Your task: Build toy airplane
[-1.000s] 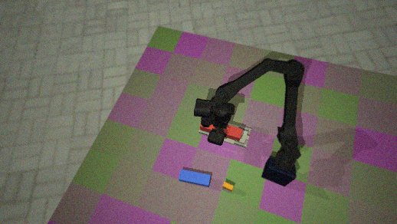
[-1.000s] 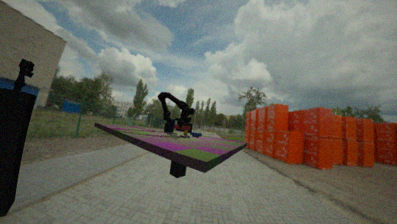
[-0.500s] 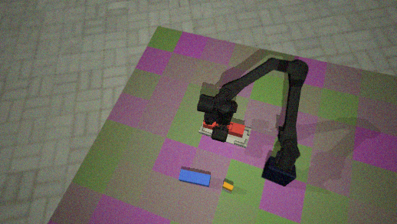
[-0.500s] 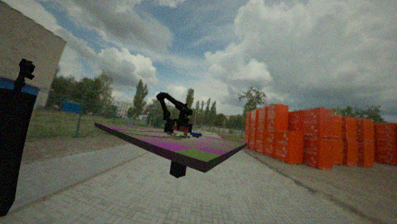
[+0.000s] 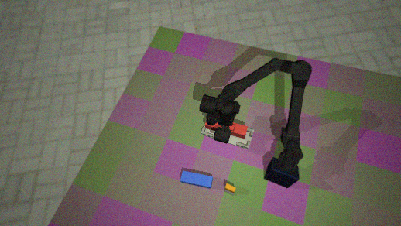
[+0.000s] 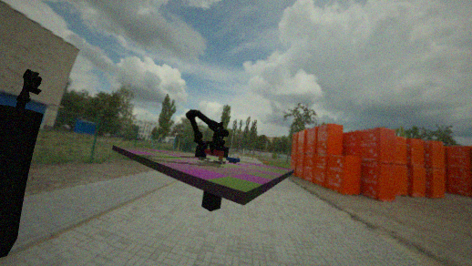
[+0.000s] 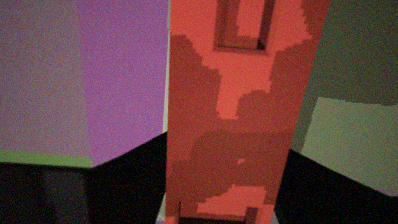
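The red fuselage [image 5: 238, 129] [image 7: 235, 100] is a long block with a rectangular socket on top. It lies along the pale grey cradle jig [image 5: 245, 140], in or just over it; I cannot tell if it sits fully down. My gripper [image 5: 220, 129] [image 7: 217, 141] is shut on the fuselage at its left end, with a black finger on each side in the wrist view. The blue wing [image 5: 197, 179] lies flat on the table in front of the jig. The small orange tail fin [image 5: 230, 187] lies to the right of the wing. From the exterior view the arm [image 6: 214, 137] is small and far away.
The table [image 5: 128, 162] [image 6: 237, 184] is a checkered green, purple and brown top on a pedestal. The arm's dark base [image 5: 282, 174] stands at the right of the wing and fin. A stack of orange blocks [image 6: 374, 159] stands off the table.
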Tool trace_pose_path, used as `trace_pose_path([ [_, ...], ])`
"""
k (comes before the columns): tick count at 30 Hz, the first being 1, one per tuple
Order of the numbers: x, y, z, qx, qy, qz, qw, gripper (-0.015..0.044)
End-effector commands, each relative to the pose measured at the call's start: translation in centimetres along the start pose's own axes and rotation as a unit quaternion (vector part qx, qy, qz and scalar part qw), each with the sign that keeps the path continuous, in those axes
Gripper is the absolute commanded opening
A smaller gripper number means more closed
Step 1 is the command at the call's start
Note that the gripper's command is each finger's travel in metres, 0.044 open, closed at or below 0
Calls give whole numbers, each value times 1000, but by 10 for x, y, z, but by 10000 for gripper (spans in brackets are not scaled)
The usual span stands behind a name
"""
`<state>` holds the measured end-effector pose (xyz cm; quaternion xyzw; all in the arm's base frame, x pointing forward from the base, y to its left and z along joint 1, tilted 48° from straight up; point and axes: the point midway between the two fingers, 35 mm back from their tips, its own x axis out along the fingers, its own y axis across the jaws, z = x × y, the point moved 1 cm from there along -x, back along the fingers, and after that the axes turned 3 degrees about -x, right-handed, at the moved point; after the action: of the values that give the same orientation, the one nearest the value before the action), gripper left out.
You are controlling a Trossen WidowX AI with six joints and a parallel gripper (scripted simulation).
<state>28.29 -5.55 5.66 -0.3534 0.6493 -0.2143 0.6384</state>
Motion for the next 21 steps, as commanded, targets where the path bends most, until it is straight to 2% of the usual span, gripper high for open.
trace_pose_path([
  [1, 0, -1, 0, -1, -1, -2, 1000, 195],
  [21, 31, -1, 1, -1, -1, -2, 1000, 195],
])
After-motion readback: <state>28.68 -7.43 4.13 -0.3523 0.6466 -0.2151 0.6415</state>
